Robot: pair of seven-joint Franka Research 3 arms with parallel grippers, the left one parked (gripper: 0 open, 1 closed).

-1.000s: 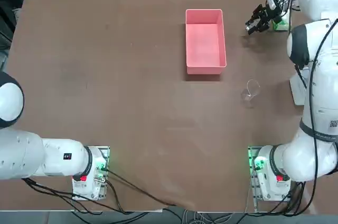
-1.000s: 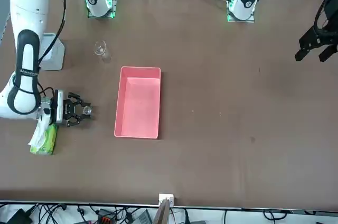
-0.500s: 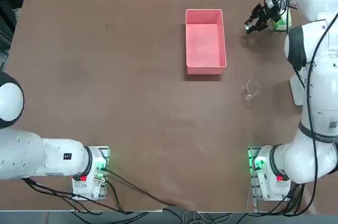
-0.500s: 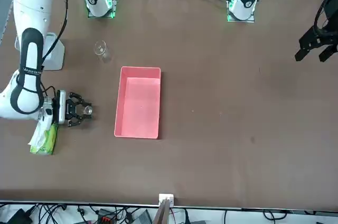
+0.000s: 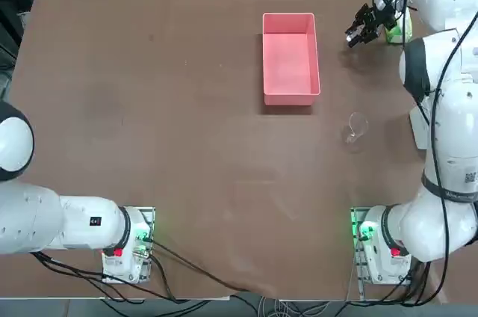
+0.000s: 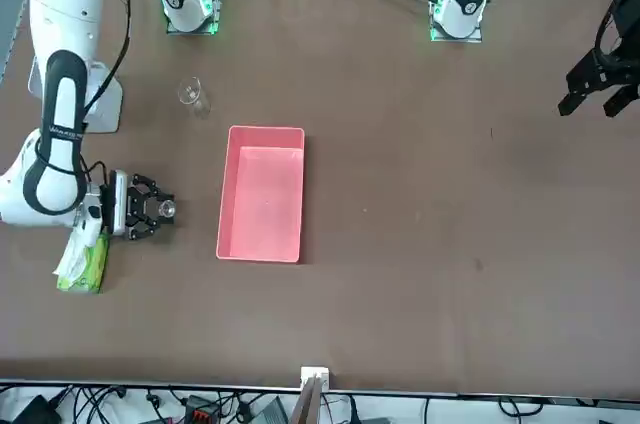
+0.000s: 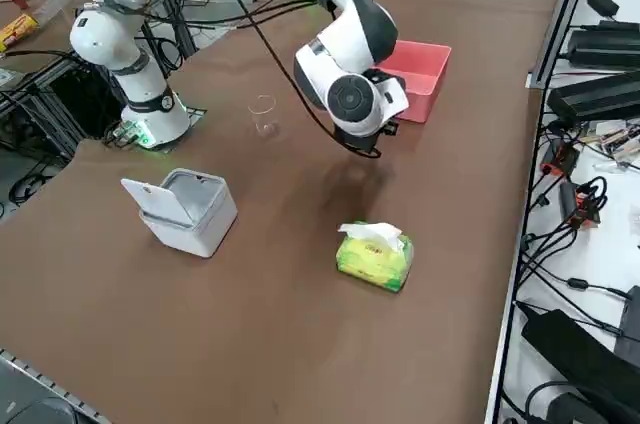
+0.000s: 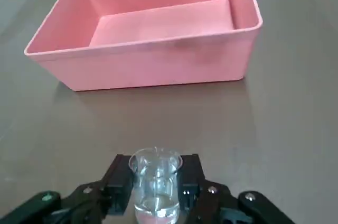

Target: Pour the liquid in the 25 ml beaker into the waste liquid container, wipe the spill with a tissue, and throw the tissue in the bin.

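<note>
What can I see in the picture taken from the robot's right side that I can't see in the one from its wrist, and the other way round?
Only the right side view: the tissue pack, the grey-white bin and the larger glass.
Only the wrist view: the right gripper closed on the small beaker.
Both: the pink tray.

In the right wrist view, the picture's edge cuts off the far rim of the pink tray [image 8: 163, 23], and the lower ends of the right gripper [image 8: 157, 187] are cut off likewise. In the right side view, the arm hides part of the tray. In the front view, the right arm [image 6: 60, 124] covers part of the bin [image 6: 104, 104]; its mouth cannot be made out there. In the top view, the arm covers much of the bin, and the green tissue pack [image 5: 401, 31] is partly hidden. The label on the pack is too small to read.
</note>
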